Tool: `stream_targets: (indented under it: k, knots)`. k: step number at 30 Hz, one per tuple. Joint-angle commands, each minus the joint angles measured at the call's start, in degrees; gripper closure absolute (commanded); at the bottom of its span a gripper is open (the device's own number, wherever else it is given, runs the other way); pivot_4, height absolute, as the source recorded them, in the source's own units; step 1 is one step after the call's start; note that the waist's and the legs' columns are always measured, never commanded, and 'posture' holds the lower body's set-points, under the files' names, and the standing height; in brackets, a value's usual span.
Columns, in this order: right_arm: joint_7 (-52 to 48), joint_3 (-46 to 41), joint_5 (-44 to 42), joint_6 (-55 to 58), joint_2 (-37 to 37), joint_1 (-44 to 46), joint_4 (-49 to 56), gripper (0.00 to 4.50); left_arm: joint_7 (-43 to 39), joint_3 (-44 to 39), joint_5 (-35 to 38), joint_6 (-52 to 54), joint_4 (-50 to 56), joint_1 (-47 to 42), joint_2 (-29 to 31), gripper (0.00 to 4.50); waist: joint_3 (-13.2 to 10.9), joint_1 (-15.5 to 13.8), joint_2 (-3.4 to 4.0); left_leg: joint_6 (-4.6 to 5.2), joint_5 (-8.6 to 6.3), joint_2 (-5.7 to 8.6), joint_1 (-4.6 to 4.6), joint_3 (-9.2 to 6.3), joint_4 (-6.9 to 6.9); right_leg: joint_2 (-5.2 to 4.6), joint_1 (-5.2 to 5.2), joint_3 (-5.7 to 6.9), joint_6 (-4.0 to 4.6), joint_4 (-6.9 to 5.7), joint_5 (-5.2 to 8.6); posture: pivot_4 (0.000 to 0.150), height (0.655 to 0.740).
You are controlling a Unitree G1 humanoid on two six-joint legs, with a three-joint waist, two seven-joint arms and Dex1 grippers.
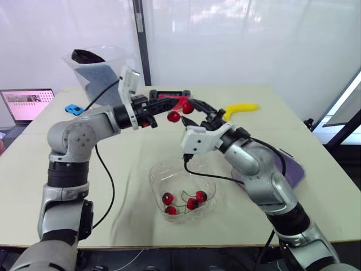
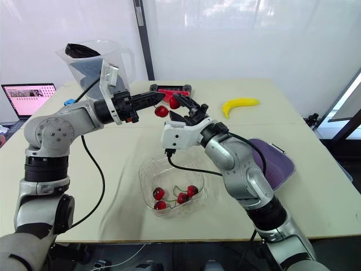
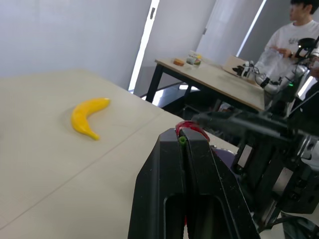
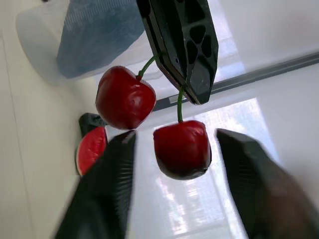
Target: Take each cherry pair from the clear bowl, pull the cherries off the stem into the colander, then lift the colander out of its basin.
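My left gripper (image 1: 162, 110) is shut on the green stem (image 3: 182, 140) of a cherry pair, held in the air above the table. Two red cherries (image 4: 124, 97) (image 4: 182, 149) hang from its tips. My right gripper (image 4: 175, 137) is open and straddles the lower cherry, a finger (image 4: 107, 189) on each side with gaps showing. The clear bowl (image 1: 155, 176) sits near the front of the table with more cherries (image 1: 167, 199) and stems in it. A red toy watermelon slice lies beside a small black object at the back, behind both grippers.
A yellow banana (image 1: 241, 108) lies at the back right. A purple tray (image 1: 294, 169) is by my right arm. A plastic jug (image 1: 98, 70), a blue toy car (image 1: 73, 109) and a laptop (image 1: 25, 104) are at the back left. A person (image 3: 294, 40) sits at another table.
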State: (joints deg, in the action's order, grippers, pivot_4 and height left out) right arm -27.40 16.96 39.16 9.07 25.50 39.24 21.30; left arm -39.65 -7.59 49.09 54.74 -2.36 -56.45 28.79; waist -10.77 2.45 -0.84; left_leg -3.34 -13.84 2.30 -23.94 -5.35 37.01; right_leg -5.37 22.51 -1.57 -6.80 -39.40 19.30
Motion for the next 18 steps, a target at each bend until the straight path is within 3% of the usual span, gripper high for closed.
stream_targets:
  k: [1, 6, 9, 13, 15, 18]
  knots:
    - [-2.01, -3.77, -3.73, -1.81, 2.31, -3.23, 3.79, 0.07, -1.25, -0.62, -0.41, -0.86, 0.71, -1.67, 0.39, 4.5, 0.0, -0.15, 0.0, 0.0, 0.0, 0.0, 0.0, -0.01, -0.01, 0.0, -0.01, 0.01, 0.0, 0.01, 0.0, 0.15, 0.74]
    - [-10.81, -17.13, -29.0, 10.62, -1.98, -4.79, 7.61, 0.07, -6.61, 1.04, -2.34, -3.07, 0.52, -0.81, 1.67, 4.5, -0.01, 0.12, 0.0, 0.0, 0.0, -0.02, 0.0, -0.03, 0.0, 0.02, -0.04, 0.03, 0.0, 0.01, 0.0, 0.15, 0.74]
    - [-23.03, -23.22, -49.39, 22.42, 0.46, -3.62, 9.61, 0.07, -13.02, 3.78, -4.05, -5.36, 1.86, 0.83, 3.64, 4.5, -0.02, 0.07, 0.02, 0.0, 0.0, -0.05, 0.03, -0.05, -0.01, 0.04, -0.08, 0.05, 0.01, 0.02, 0.0, 0.15, 0.74]
    - [-27.32, -30.0, -67.63, 45.44, 6.91, -1.25, 11.73, 0.07, -19.03, 6.86, -4.55, -6.67, 4.46, 2.72, 4.7, 4.5, -0.03, -0.01, 0.04, 0.07, -0.04, -0.06, 0.06, -0.25, -0.02, 0.03, -0.11, 0.05, 0.01, 0.03, 0.0, 0.15, 0.74]
    - [-29.63, -29.95, -73.2, 50.59, 10.84, 0.11, 11.71, 0.07, -20.91, 7.71, -4.28, -6.32, 5.82, 3.37, 5.04, 4.5, -0.03, -0.06, 0.04, 0.16, -0.09, -0.08, 0.04, -0.38, 0.01, -0.01, -0.17, 0.07, 0.01, 0.06, 0.0, 0.15, 0.74]
    - [-28.56, -26.17, -73.46, 49.8, 13.46, 1.6, 10.51, 0.07, -22.55, 8.48, -3.45, -5.25, 7.94, 4.21, 5.1, 4.5, -0.03, -0.03, 0.04, 0.39, -0.22, -0.05, 0.04, -0.48, 0.01, 0.0, -0.19, 0.14, 0.01, 0.08, 0.0, 0.15, 0.74]
